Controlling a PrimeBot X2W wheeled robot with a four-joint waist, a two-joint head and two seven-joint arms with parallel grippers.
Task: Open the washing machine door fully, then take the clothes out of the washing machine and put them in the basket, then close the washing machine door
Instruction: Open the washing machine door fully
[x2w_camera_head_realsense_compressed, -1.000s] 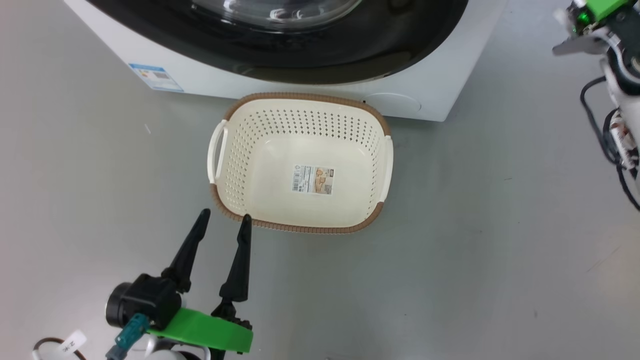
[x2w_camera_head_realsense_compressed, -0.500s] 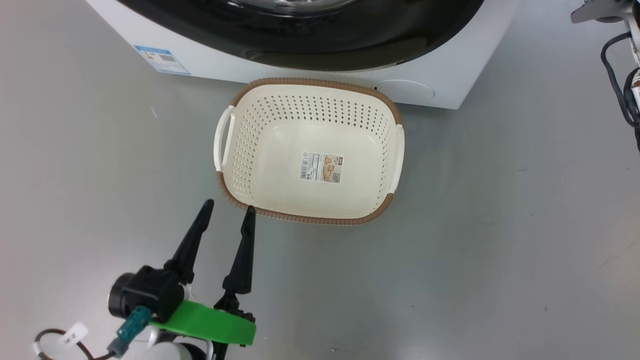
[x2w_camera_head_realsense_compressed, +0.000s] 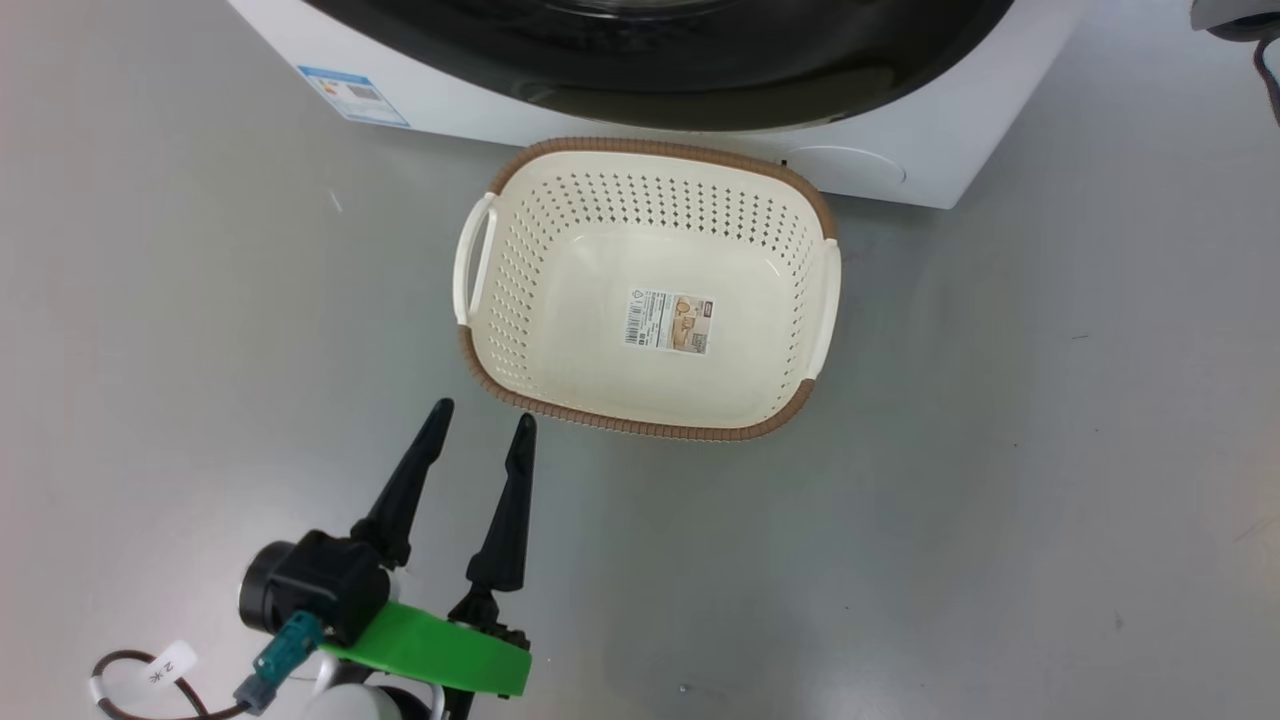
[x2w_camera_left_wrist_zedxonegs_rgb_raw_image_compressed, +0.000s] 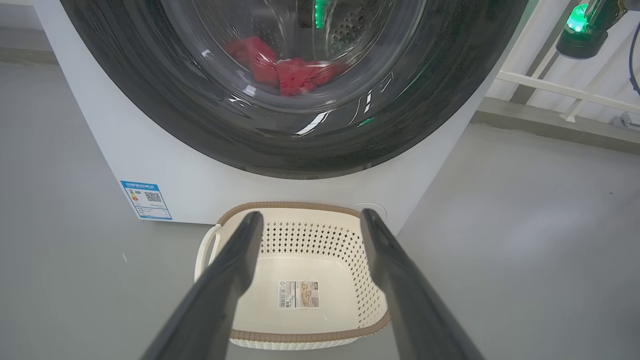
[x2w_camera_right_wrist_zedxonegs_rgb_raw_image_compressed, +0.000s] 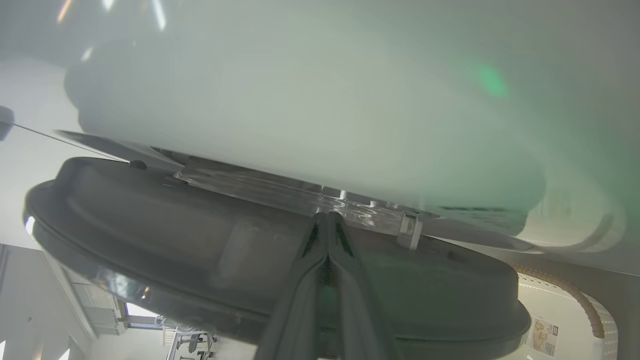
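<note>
The white washing machine stands at the top of the head view, its black-rimmed washing machine door facing me. Through the door's glass red clothes lie in the drum. The cream basket sits on the floor right before the machine with nothing in it but its label. My left gripper hovers open just short of the basket's near left corner, holding nothing. My right gripper is shut, tips at the seam between the door's rim and the machine's white front.
Grey floor lies bare on all sides of the basket. A blue label marks the machine's lower left. White rails and a wall stand behind the machine on the right. Part of my right arm shows at the top right corner.
The head camera has turned, so machine, basket and left gripper have slid up and right in the picture. My right arm has mostly left it at the top right. Both grippers keep their state.
</note>
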